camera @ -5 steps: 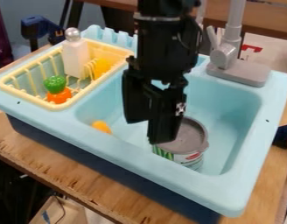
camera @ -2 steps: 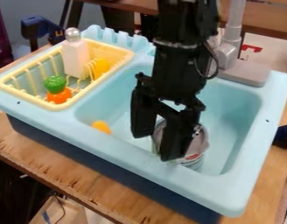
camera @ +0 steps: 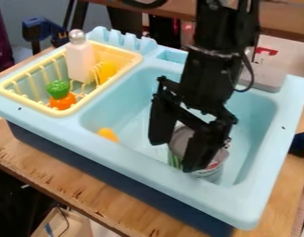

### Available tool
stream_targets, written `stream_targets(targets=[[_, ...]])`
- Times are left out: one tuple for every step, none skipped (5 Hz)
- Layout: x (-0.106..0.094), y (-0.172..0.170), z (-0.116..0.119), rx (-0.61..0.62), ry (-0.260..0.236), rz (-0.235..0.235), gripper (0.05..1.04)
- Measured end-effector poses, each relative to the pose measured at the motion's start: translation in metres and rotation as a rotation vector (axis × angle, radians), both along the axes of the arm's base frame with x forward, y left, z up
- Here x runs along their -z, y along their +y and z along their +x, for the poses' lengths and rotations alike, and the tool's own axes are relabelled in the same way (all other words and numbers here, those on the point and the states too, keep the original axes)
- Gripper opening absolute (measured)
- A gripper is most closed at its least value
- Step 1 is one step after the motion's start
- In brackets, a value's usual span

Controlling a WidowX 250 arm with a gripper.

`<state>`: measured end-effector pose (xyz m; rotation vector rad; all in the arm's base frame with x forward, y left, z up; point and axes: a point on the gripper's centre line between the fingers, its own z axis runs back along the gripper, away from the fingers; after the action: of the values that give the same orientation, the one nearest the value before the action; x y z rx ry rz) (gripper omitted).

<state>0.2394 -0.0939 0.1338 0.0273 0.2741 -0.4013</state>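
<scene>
Well, the black gripper (camera: 176,156) hangs over the near side of the toy sink (camera: 179,185), its fingers spread about the tin can (camera: 219,162). The can stands in the basin, not yet clasped or lifted; whether they touch, I can't tell. Left, the yellow dish rack (camera: 63,112) holds a white bottle (camera: 81,62).

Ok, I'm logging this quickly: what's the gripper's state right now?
Gripper: open, fingers apart at the can in the sink; whether they touch it cannot be told.
</scene>
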Motion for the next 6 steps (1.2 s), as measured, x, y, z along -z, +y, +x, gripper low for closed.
stream_targets(targets=[[0.001, -0.003, 0.003, -0.002, -0.007, -0.011, 1.003], [0.02, -0.006, 0.011, -0.007, 0.027, -0.006, 1.001], [0.022, -0.005, 0.026, 0.005, 0.008, 0.018, 1.001], [0.018, 0.008, 0.051, 0.018, -0.054, 0.059, 1.001], [0.004, 0.015, 0.077, 0.021, -0.138, 0.043, 1.001], [-0.004, 0.021, 0.085, 0.028, -0.162, 0.03, 1.001]])
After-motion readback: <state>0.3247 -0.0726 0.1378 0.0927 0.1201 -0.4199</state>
